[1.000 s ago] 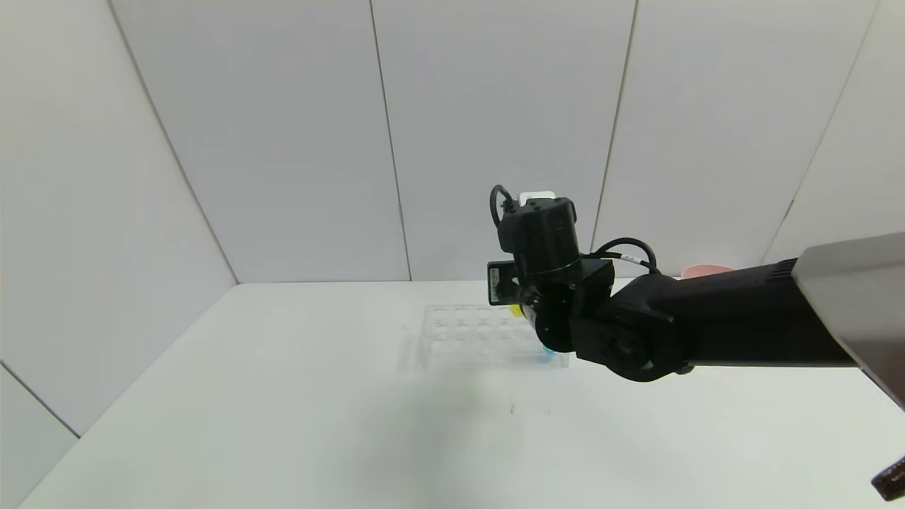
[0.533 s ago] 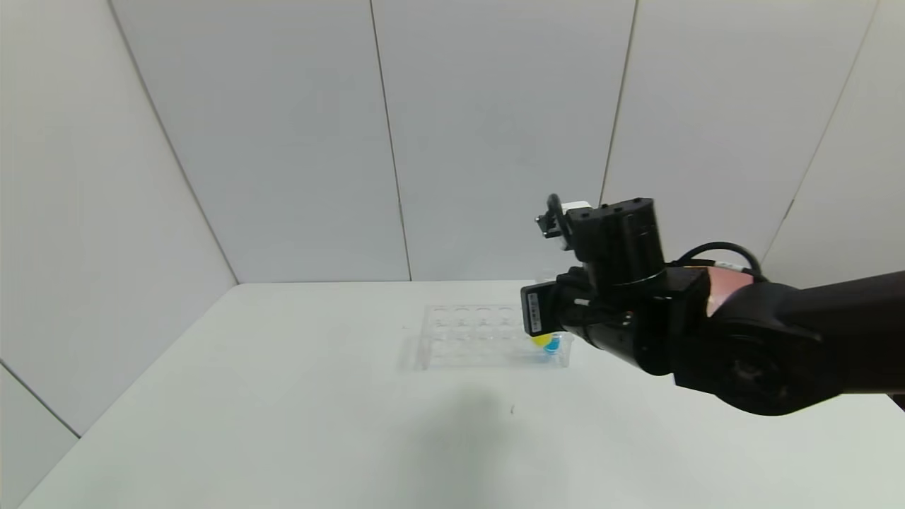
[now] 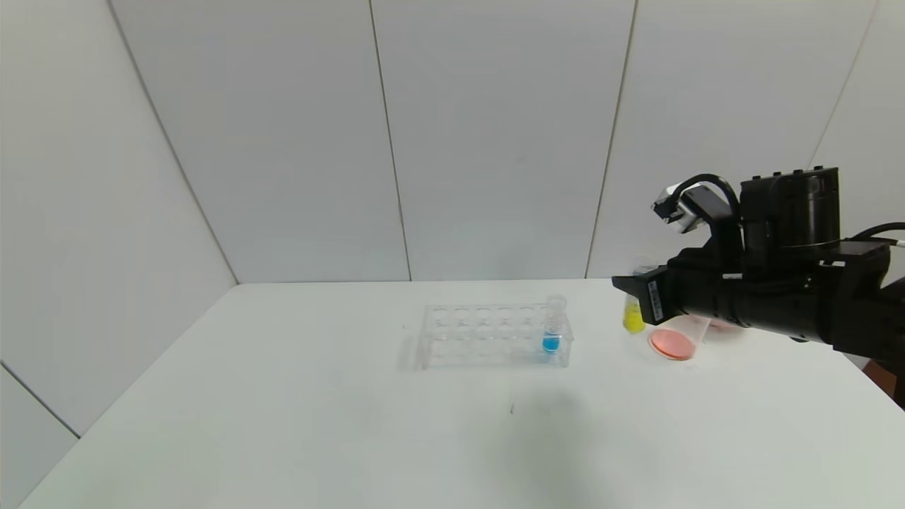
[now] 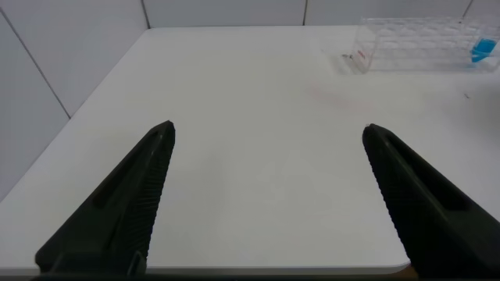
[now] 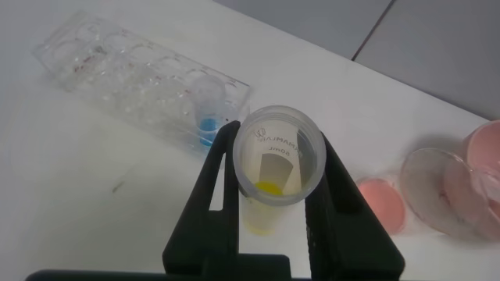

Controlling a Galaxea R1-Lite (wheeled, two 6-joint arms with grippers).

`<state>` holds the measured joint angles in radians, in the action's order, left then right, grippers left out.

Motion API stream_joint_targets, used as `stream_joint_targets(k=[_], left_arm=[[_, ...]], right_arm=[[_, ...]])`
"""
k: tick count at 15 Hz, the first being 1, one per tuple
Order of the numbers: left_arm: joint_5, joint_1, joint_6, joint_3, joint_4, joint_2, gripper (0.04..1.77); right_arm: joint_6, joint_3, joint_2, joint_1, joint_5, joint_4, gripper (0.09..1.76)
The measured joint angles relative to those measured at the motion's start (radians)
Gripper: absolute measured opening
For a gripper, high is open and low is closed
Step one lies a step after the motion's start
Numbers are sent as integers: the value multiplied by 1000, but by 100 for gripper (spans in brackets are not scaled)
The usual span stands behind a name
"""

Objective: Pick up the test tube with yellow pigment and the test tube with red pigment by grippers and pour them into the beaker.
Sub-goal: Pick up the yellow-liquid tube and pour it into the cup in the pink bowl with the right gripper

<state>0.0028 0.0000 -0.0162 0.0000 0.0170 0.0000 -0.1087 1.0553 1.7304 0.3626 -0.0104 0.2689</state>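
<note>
The test tube with yellow pigment [image 3: 633,316] hangs upright in the air, with my right gripper [image 3: 631,298] shut on it just left of the beaker [image 3: 676,339]. From the right wrist view I look down the tube's open mouth [image 5: 278,156], a black finger [image 5: 217,179] pressed on each side. The beaker [image 5: 391,204] stands on the table with orange-pink liquid in its bottom. The test tube with red pigment is out of view. My left gripper [image 4: 269,133] hangs open over bare table, holding nothing.
A clear rack [image 3: 488,338] at mid-table holds a tube of blue liquid [image 3: 552,331] at its right end. A pink bowl [image 5: 488,160] stands just behind the beaker. White wall panels close off the back of the table.
My right arm has swung right from above the rack to beside the beaker, carrying the yellow tube. The rack and the blue tube are uncovered.
</note>
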Motion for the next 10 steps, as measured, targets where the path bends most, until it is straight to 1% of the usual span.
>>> stream_joint_targets(k=[2,4,6,8,10], left_arm=[[0,0,0,0,0,0,172],[0,0,0,0,0,0,172],[0,0,0,0,0,0,172],[0,0,0,0,0,0,172],[0,0,0,0,0,0,172]], right_arm=[[-69,-6,-5,-73,-78,-29,54],[-114,14,-3,-135,-128,-99,54],[-146,68,5,-179,-139,-185,54],[-174,149,21,-220,-149,-296,54],[-222,229,41,-267,-181,-409,54]])
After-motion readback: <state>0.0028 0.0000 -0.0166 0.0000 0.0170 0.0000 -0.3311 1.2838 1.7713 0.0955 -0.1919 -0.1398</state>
